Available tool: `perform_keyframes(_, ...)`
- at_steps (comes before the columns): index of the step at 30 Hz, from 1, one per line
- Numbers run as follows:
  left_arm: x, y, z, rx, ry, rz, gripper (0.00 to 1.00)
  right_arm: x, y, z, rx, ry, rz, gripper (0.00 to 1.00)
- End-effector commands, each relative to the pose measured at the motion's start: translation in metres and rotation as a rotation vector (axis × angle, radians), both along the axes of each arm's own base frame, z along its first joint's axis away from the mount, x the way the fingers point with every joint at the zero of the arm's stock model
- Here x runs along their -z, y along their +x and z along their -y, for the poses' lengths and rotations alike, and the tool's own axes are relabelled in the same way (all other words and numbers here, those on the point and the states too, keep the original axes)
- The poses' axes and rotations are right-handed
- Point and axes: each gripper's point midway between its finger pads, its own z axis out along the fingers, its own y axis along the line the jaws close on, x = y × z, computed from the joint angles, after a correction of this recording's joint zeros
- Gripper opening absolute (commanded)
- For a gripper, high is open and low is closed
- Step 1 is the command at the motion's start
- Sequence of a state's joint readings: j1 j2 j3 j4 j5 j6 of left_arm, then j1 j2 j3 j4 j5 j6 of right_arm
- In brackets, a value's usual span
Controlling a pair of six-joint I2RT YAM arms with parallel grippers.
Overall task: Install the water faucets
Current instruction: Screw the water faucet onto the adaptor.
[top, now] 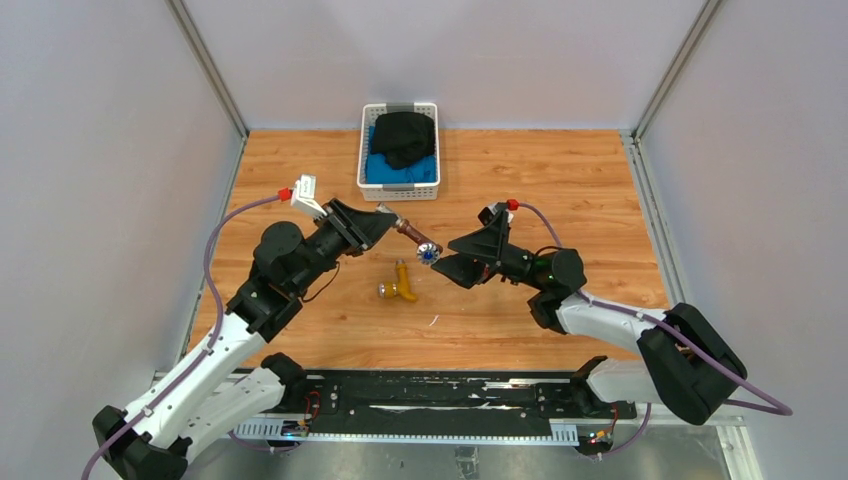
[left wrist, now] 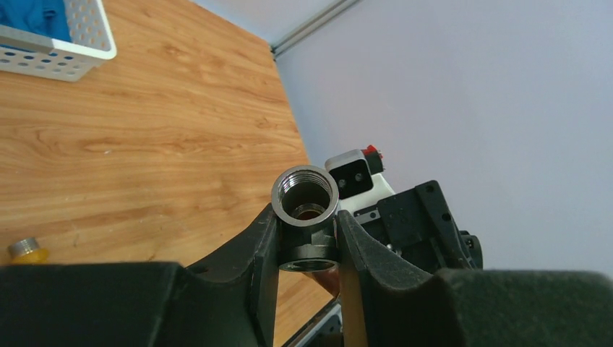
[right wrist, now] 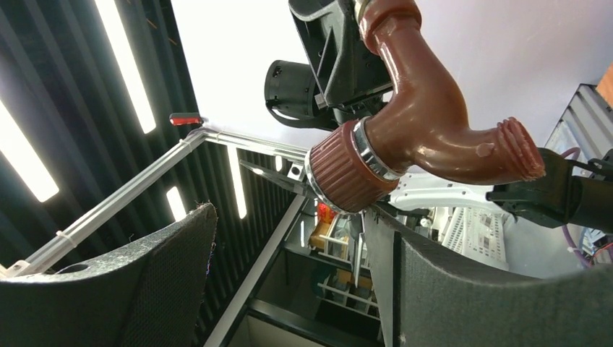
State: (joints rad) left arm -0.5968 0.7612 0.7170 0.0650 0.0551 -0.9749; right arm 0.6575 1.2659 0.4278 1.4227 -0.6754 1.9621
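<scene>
While right fingers (right wrist: 144, 289) stand wide, left fingers (left wrist: 242, 264) clamp the grey fitting (left wrist: 306, 233); if loosely threaded, the reddish-brown faucet (right wrist: 426, 123) may drop.

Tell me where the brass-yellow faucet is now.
In the top view, the brass-yellow faucet lies on the wooden table near its centre, just below the brown faucet.

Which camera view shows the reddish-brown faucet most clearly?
The right wrist view: the reddish-brown faucet appears large, with spout and ribbed knob sharp. The top external view shows it small beyond the left gripper. In the left wrist view the grey fitting hides it almost entirely.
</scene>
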Motion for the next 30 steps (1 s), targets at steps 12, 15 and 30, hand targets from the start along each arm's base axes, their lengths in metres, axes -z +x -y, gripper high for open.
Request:
perform_keyframes(12, 0.020, -0.004, -0.004, -0.005, 0.075, -0.103, 0.00, 0.007, 0.044, 0.010, 0.216, -0.110, 0.090, 0.76)
perform_keyframes(15, 0.019, -0.005, -0.003, 0.006, 0.080, -0.122, 0.00, 0.023, 0.052, 0.016, 0.278, -0.230, 0.128, 0.76)
perform_keyframes(30, 0.001, -0.002, 0.005, 0.018, 0.056, -0.210, 0.00, 0.003, 0.017, 0.091, 0.652, -0.917, 1.325, 0.74)
